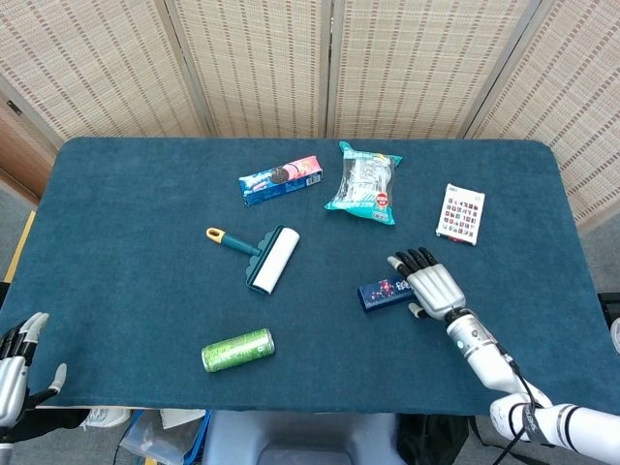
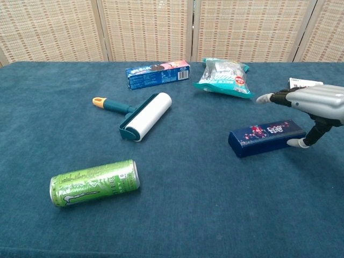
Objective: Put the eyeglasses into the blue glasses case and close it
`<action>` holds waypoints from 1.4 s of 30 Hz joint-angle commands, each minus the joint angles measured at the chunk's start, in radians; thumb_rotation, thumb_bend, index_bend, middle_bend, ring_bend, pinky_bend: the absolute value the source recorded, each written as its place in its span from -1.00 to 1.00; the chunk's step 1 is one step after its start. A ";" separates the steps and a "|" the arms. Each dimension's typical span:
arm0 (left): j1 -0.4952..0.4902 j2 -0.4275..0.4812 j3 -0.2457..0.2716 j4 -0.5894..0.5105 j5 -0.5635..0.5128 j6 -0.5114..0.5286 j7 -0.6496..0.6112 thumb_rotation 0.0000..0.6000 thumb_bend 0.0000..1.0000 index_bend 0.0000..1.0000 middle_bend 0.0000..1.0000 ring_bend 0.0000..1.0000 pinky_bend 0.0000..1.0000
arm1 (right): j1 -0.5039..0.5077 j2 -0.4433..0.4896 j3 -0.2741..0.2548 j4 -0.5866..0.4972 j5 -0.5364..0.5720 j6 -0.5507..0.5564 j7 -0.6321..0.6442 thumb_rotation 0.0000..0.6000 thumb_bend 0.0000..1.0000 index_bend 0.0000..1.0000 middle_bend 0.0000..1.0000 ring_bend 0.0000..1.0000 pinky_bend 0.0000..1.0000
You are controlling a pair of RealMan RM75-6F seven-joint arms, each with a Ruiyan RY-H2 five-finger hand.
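Note:
The blue glasses case (image 1: 383, 294) (image 2: 267, 137) lies on the table with its lid down, right of centre. No eyeglasses show in either view. My right hand (image 1: 432, 287) (image 2: 310, 105) hovers at the case's right end with its fingers spread and nothing in them. Its thumb tip hangs close beside that end, and I cannot tell whether it touches. My left hand (image 1: 15, 369) is at the bottom left, off the table's near edge, fingers apart and empty. The chest view does not show it.
A lint roller (image 1: 263, 257) (image 2: 141, 118) and a green can (image 1: 237, 350) (image 2: 94, 182) lie left of the case. Behind it are a cookie box (image 1: 281, 179) (image 2: 158, 73), a snack bag (image 1: 363, 183) (image 2: 224, 74) and a card pack (image 1: 461, 213) (image 2: 301, 82).

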 commanded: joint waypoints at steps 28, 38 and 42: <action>0.004 0.007 -0.001 -0.003 -0.008 -0.002 0.003 1.00 -0.20 -1.00 -1.00 -1.00 -1.00 | 0.144 -0.149 0.074 0.183 0.109 -0.138 0.029 1.00 -0.44 -0.79 -0.83 -1.00 -1.00; -0.001 0.010 -0.006 -0.011 -0.006 -0.003 0.010 1.00 -0.20 -1.00 -1.00 -1.00 -1.00 | 0.060 -0.049 0.044 0.059 0.049 0.027 0.041 1.00 -0.59 -1.00 -1.00 -1.00 -1.00; -0.008 0.014 -0.009 -0.018 -0.003 -0.007 0.020 1.00 -0.20 -1.00 -1.00 -1.00 -1.00 | -0.024 0.027 0.022 -0.023 0.015 0.154 0.058 1.00 -0.59 -1.00 -0.99 -1.00 -1.00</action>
